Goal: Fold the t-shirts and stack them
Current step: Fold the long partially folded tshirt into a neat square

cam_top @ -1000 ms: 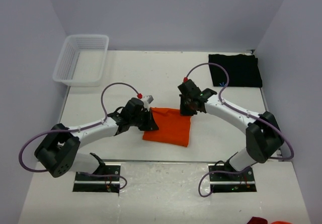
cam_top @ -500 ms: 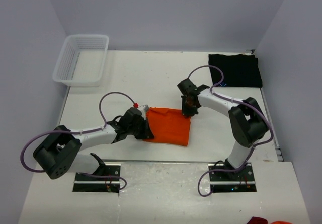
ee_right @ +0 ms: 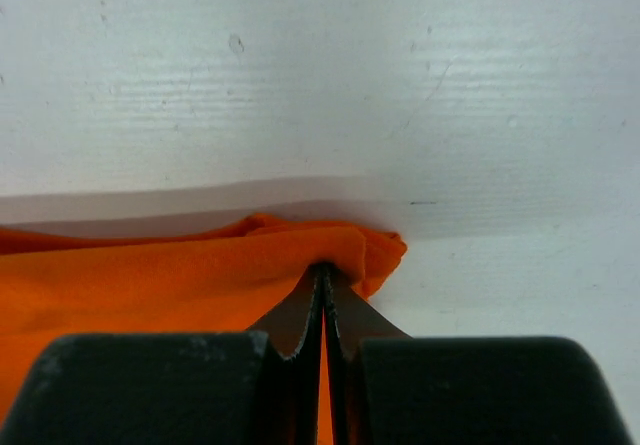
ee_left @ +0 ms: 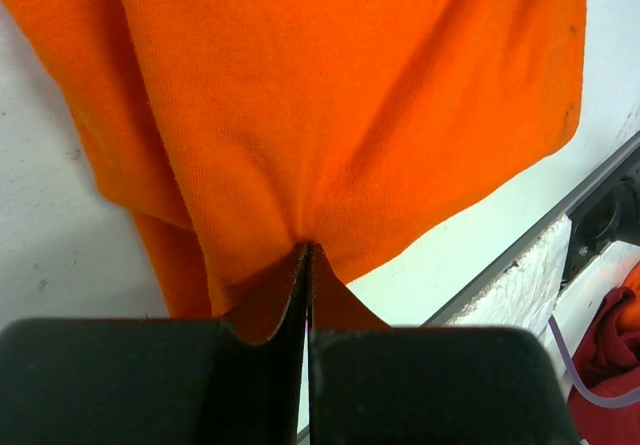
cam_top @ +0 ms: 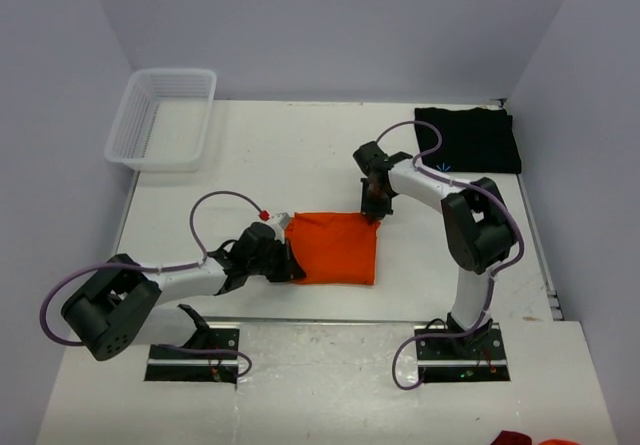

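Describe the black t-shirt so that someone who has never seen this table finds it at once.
Look at the white table, then at its far right corner. There the black t-shirt lies flat as a folded rectangle. It is the only black cloth: the orange t-shirt sits near the middle front, and the white mesh basket is in the far left corner.

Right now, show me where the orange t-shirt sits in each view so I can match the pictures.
Top external: the orange t-shirt lies folded near the middle of the white table.
Left wrist: the orange t-shirt fills the upper frame, an edge pinched by the left end effector.
Right wrist: the orange t-shirt is at lower left, its corner pinched by the right end effector.
Shared landmark: the white table under the shirt, visible in all three.
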Robot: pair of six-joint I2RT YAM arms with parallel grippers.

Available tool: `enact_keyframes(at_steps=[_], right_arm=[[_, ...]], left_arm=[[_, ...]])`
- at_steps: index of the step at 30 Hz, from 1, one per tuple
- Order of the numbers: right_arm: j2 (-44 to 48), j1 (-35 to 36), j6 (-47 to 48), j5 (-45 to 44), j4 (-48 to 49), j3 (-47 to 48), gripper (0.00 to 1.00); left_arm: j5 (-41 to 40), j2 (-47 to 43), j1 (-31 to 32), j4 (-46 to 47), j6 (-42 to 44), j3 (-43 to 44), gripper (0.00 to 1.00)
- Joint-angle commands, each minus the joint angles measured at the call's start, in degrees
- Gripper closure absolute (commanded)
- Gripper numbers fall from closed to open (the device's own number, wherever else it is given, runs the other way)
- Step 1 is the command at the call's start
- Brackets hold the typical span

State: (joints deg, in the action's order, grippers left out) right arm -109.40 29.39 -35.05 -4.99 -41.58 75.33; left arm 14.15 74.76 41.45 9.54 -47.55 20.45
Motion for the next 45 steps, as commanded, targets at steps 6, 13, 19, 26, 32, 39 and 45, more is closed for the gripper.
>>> enact_keyframes(at_steps=[6,13,19,26,32,39,45], right_arm=[[-4.5,-3.7,3.5,-1.9,-2.1,9.2,1.0],[-0.1,-3.8,5.4,-1.9,-3.2,12.6,1.0],[15.0,-3.4,6.0,1.5,-3.9,4.5,1.0],[28.8,1.3,4.8,8.6,1.5,-11.3,1.0],[33.6,4.4,3.1,16.5,9.7,-23.5,1.0],[32.8,5.5,1.2,28.1,20.4,-31.5,1.0],[32.5,5.9,-0.2,33.7,25.7,-33.1,1.0]], left_arm=[[-0.6,-1.5,1.0,-1.9,-1.0,-3.4,1.0],[-5.8,-6.5,2.2,-12.5,1.9,6.7,1.0],[-10.6,-5.5,2.2,-21.3,6.3,21.2,1.0],[-11.9,8.8,1.5,-27.3,10.8,37.1,1.0],[-7.0,17.0,-0.8,-23.3,12.9,38.8,1.0],[3.0,18.8,-6.3,-11.3,14.1,31.5,1.0],[9.6,18.8,-11.8,-3.0,14.4,26.1,1.0]])
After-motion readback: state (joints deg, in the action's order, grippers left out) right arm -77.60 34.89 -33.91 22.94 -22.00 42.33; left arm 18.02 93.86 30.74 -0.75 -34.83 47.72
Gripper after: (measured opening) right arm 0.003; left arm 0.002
